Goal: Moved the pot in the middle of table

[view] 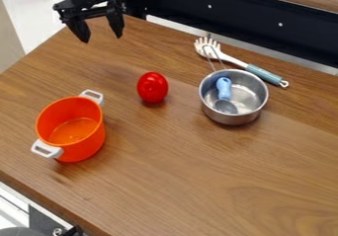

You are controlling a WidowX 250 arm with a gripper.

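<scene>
Round orange pot point(82, 150) with white handles sits at left, near wooden tabletop's point(198, 185) lower-left edge; wood stretches rightward. Smooth red round object point(152, 87) at centre-left, shiny steel pot point(231, 117) right of centre. Black gripper point(102, 39) upper left, fingers wide.

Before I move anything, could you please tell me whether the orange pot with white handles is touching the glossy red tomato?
Apart: the camera view shows bare wooden tabletop between the orange pot, even at its nearer white handle, and the tomato.
</scene>
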